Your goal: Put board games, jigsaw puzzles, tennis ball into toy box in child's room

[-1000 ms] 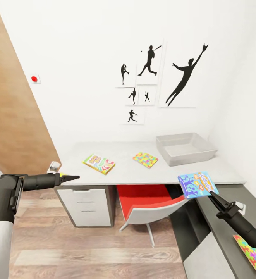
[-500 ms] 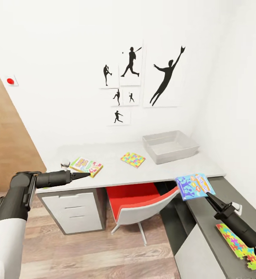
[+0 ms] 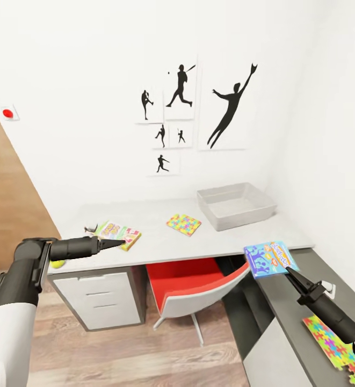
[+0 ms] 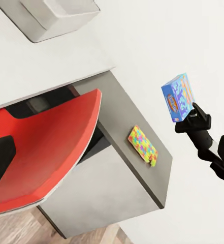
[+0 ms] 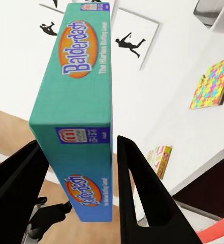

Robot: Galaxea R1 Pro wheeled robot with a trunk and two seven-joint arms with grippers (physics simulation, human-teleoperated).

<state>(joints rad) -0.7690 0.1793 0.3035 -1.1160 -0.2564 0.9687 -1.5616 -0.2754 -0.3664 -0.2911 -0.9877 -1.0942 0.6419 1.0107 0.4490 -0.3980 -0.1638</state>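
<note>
Pale table (image 3: 161, 244) (white-walled rm) bears toy box (image 3: 236, 205); plank floor (image 3: 118, 349) below.

The table (image 3: 209, 244) is an L-shaped desk: a pale grey top along the back wall and a dark grey top (image 3: 306, 301) along the right wall. On the pale top lie a white-green-yellow board game (image 3: 118, 233) near the left end, a jigsaw puzzle (image 3: 183, 224) in the middle, and an open grey toy box (image 3: 236, 206) at the right end. A tennis ball (image 3: 57, 263) sits at the front left corner. A second puzzle (image 3: 337, 346) lies flat on the dark top.
</note>
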